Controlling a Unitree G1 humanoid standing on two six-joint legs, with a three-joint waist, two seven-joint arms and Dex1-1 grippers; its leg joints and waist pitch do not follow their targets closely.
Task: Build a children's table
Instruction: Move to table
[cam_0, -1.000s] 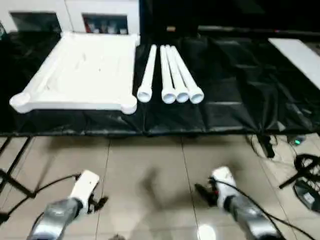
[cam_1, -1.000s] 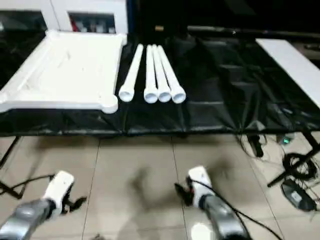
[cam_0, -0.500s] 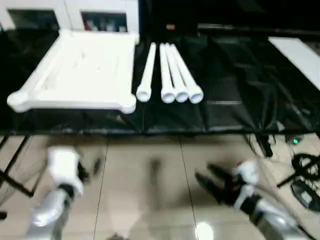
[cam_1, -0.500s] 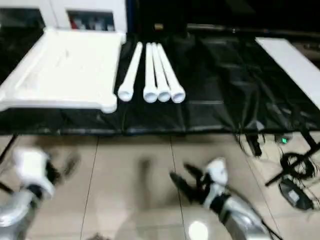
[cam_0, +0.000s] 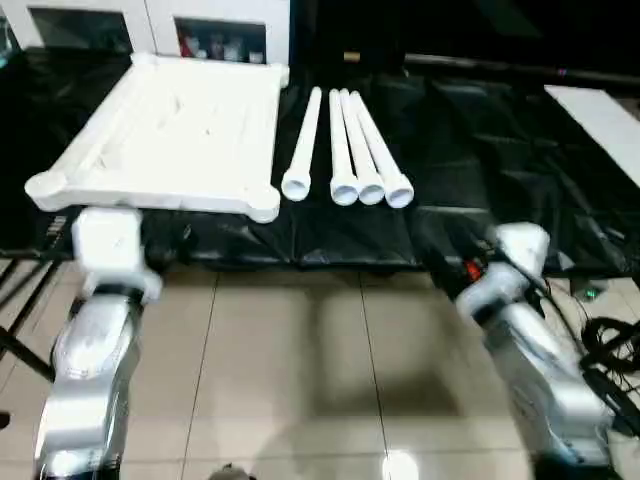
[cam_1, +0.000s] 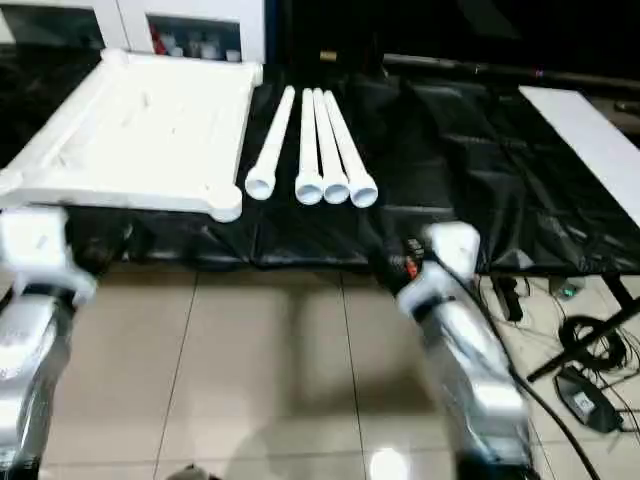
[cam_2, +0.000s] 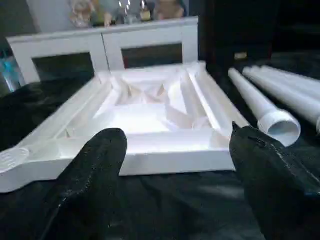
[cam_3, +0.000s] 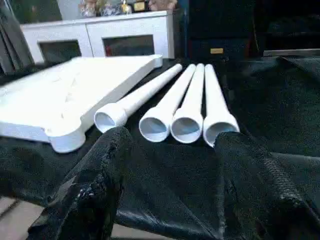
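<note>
The white tabletop (cam_0: 170, 130) lies ribbed side up on the black-covered surface, round sockets at its corners. To its right four white tube legs (cam_0: 345, 150) lie side by side, open ends facing me. My left gripper (cam_2: 176, 134) is open at the surface's front edge, facing the tabletop's near rim (cam_2: 150, 160); nothing is between its fingers (cam_2: 95, 175). My right gripper (cam_3: 172, 135) is also open and holds nothing, just short of the legs' open ends (cam_3: 187, 125). Both silver forearms reach up from the floor side, the right one (cam_0: 530, 340) below the legs.
A white cabinet with glass-fronted doors (cam_0: 215, 25) stands behind the tabletop. A white panel (cam_0: 600, 115) lies at the far right of the black cover (cam_0: 480, 150). Cables and a stand (cam_0: 610, 340) crowd the tiled floor (cam_0: 290, 370) at right; black frame legs (cam_0: 20, 330) at left.
Both arms have risen from low over the floor up to the black surface's front edge. The left gripper now faces the tabletop, the right one the legs' open ends.
</note>
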